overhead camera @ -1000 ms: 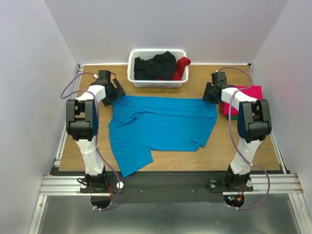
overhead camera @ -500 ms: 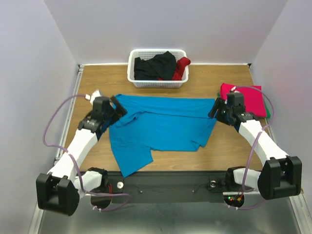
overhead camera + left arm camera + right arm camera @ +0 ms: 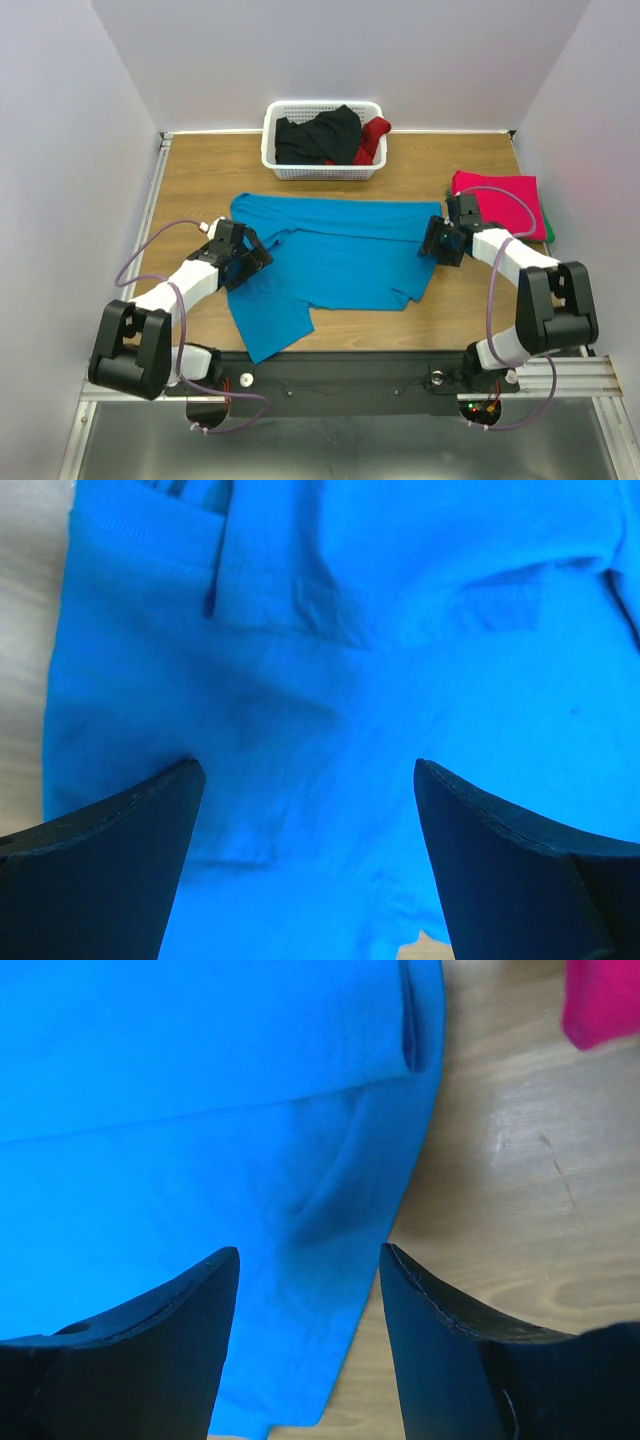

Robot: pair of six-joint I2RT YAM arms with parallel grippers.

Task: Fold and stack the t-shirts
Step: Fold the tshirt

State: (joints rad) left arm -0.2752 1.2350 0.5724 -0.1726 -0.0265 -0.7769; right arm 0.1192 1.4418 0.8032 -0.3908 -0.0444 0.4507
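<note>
The turquoise-blue t-shirt (image 3: 330,255) lies spread on the wooden table, partly folded. My left gripper (image 3: 252,258) is open, low over the shirt's left part; the cloth (image 3: 330,680) shows between its fingers (image 3: 110,850). My right gripper (image 3: 433,244) is open over the shirt's right edge (image 3: 250,1140), one finger (image 3: 440,1340) above bare wood. A folded magenta-red shirt (image 3: 505,200) lies at the right on a green one (image 3: 545,232). The black shirt (image 3: 318,135) and dark red shirt (image 3: 372,138) lie in the basket.
The white lattice basket (image 3: 270,150) stands at the back centre. Bare wood (image 3: 195,180) shows at the back left and along the front right. White walls close in the left, right and back sides.
Both arms have drawn back toward the near edge and lowered. The shirt's top corners, held up at the back before, now lie flat and both grippers are off them.
</note>
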